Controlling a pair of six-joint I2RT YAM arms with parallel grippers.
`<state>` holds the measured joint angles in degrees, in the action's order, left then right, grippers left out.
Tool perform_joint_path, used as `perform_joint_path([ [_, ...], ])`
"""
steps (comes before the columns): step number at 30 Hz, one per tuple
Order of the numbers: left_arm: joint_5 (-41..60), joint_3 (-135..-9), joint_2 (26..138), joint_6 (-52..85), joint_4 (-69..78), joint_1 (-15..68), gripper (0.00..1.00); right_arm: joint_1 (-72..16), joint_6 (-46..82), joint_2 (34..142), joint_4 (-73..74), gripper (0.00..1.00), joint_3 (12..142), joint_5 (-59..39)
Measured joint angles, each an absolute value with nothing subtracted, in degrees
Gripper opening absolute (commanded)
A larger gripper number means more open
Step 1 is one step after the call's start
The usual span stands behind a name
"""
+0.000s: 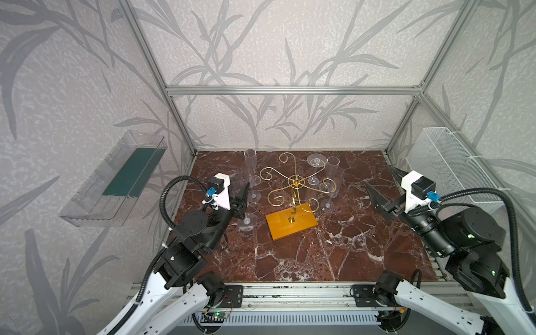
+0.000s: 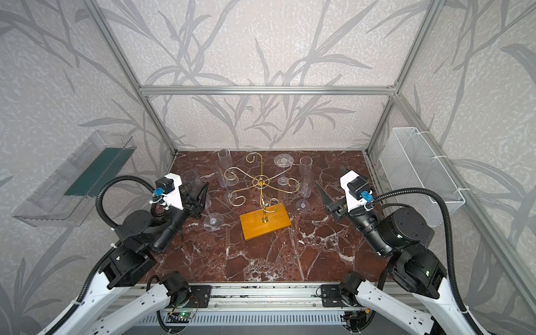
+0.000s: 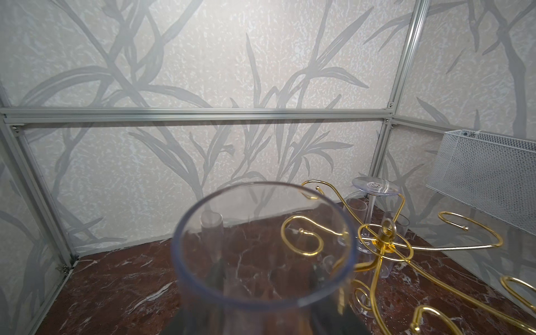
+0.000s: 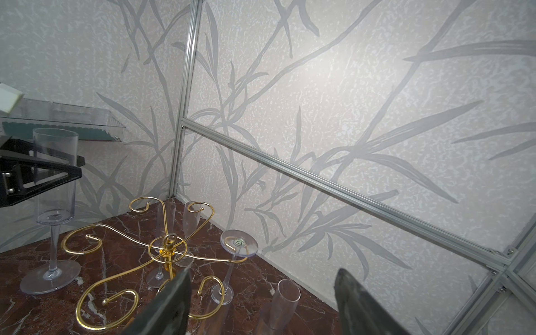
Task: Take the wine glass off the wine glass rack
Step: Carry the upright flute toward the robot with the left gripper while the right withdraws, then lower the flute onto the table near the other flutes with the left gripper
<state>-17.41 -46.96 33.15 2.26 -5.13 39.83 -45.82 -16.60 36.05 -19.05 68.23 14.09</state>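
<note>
On one rack (image 1: 295,182), seemingly one glass (image 1: 316,160)

Grey leaf-patterned walls (image 1: 275,43) rise ahead of my left end effector (image 1: 243,193) and right end effector (image 1: 379,176); veined red-brown marble bench (image 1: 290,255) beneath.

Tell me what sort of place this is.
Likely a staged robot test cell, not a real room: an aluminium frame carries leaf-patterned wall panels around a marble-look tabletop, with a left arm and right arm mounted on a rail.
</note>
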Motion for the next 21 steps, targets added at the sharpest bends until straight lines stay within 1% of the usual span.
perform_joint_path([
  [7,-22.5,-35.4,34.1,0.7,6.7,39.0,0.34,-45.8,-16.6,36.0,-19.1,0.76,66.9,14.6],
  [16,-23.7,-23.9,43.7,0.4,26.3,34.1,0.32,-45.8,-16.6,35.5,-19.0,0.76,66.2,15.9],
  [21,-23.5,-21.7,49.1,0.4,34.2,31.8,0.32,-45.8,-16.6,35.3,-18.9,0.76,66.1,16.8],
])
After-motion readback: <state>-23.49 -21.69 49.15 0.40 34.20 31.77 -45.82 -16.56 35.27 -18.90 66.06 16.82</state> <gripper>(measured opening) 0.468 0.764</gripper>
